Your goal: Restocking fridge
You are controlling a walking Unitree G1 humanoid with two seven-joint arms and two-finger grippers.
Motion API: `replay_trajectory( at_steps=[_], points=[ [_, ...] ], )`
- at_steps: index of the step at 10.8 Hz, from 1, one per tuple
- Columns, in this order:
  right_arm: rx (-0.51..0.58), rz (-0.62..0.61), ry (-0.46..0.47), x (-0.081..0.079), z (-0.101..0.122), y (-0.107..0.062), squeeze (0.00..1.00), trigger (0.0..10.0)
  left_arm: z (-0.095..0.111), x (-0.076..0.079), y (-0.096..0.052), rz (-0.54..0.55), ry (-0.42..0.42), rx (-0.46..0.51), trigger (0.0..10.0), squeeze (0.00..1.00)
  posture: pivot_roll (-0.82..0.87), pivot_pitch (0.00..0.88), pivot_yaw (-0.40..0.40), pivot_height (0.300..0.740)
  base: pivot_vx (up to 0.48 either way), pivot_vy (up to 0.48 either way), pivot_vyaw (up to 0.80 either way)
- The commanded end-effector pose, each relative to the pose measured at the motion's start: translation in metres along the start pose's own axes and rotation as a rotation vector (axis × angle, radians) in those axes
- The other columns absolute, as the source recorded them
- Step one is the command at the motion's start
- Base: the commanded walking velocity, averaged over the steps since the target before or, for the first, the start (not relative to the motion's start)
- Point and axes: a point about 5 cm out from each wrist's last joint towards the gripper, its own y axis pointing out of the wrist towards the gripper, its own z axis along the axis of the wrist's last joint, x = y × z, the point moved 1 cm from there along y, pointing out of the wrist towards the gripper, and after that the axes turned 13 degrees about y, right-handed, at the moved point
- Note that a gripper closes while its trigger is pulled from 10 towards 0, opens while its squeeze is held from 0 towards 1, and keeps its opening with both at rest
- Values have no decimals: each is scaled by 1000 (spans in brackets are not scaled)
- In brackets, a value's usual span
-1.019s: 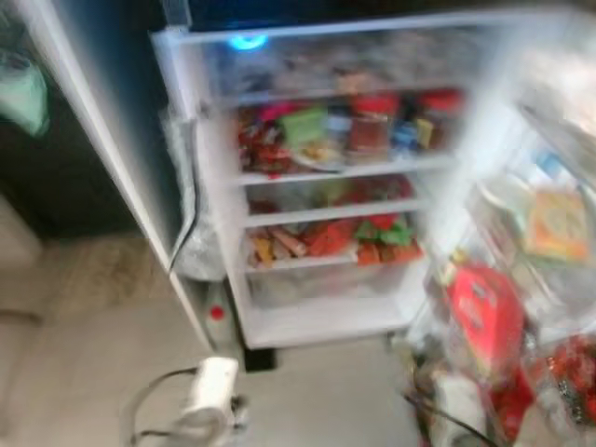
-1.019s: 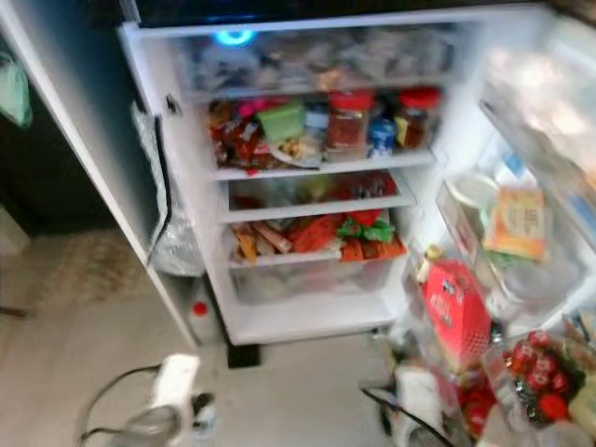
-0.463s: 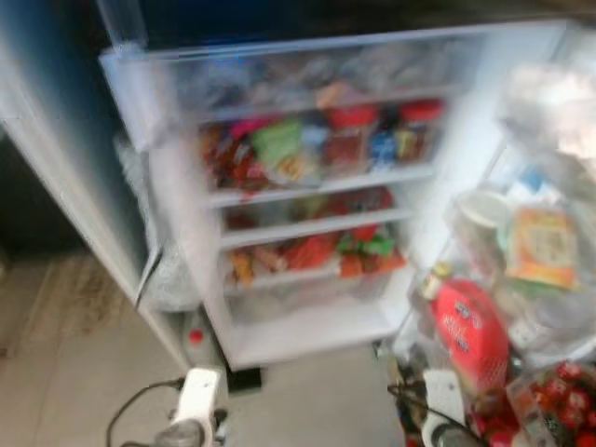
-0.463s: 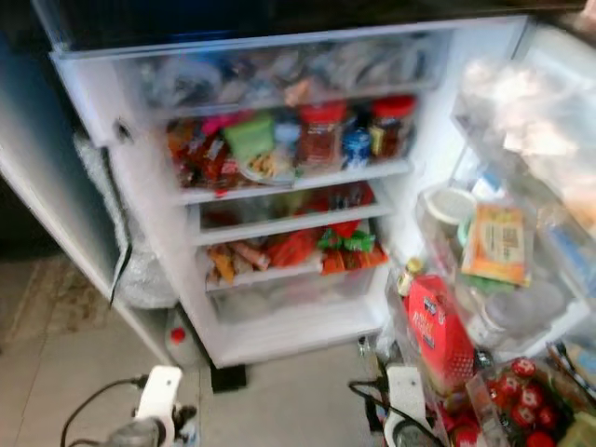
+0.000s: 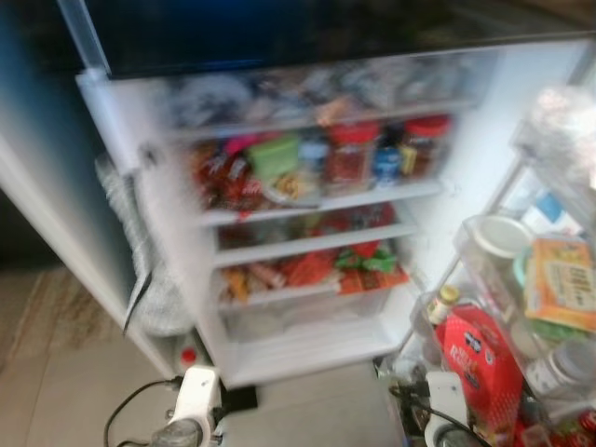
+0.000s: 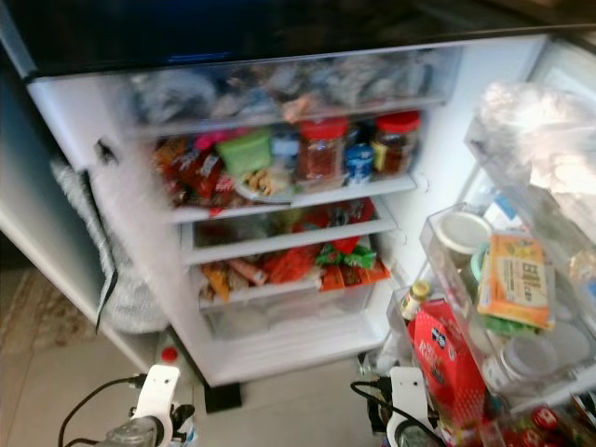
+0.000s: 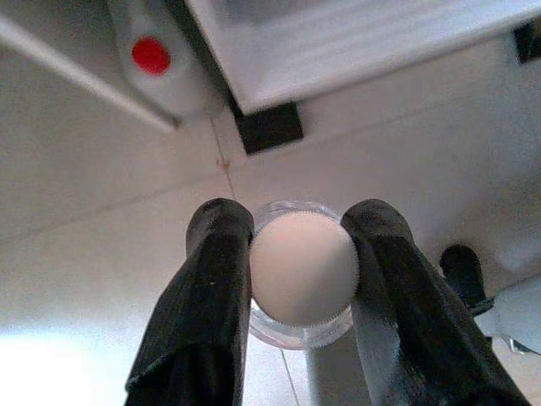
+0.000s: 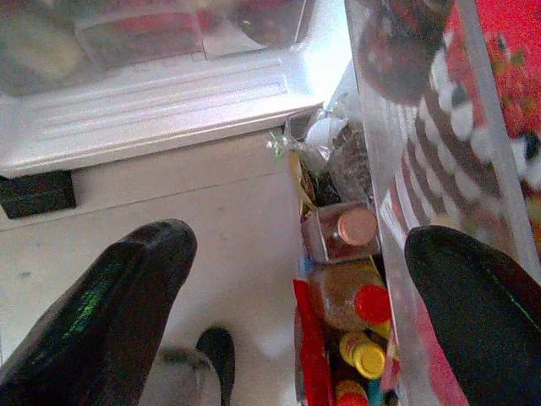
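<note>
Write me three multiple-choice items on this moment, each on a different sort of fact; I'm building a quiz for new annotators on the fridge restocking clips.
1. Where is the red bag?
A. In the open fridge door's lower rack
B. On the floor by the wall
C. On the fridge's top shelf

2. What colour are the lids of the two jars on the upper shelf?
A. Green
B. Red
C. White

3. What state is the left pincer in?
A. Open and empty
B. Shut on a small clear jar with a pale lid
C. Shut on a bottle with a red cap

Answers:
1 A: the red bag stands in the door rack.
2 B: both jars have red lids.
3 B: the left pincer has its fingers pressed on either side of the small clear jar.
</note>
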Motion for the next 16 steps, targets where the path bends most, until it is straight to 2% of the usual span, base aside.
replay_trajectory(
  at_steps=[1,8,14,16],
  points=[
    [-5,-11,-5,4,-1,-1,0,10000,6,8,1,-19,-3,14,10000,0,-186,25,10,740,255,0,0],
    [1,-5,-8,2,0,0,0,10000,3,10,1,-18,-5,12,10000,0,-185,28,15,740,249,0,0],
    [0,-5,-7,2,0,0,0,10000,4,11,1,-21,-11,21,10000,0,-183,30,14,740,0,0,0],
    [35,-33,-6,7,9,0,0,10000,5,10,1,-16,-8,20,10000,0,-184,32,15,740,0,0,0]
  ],
)
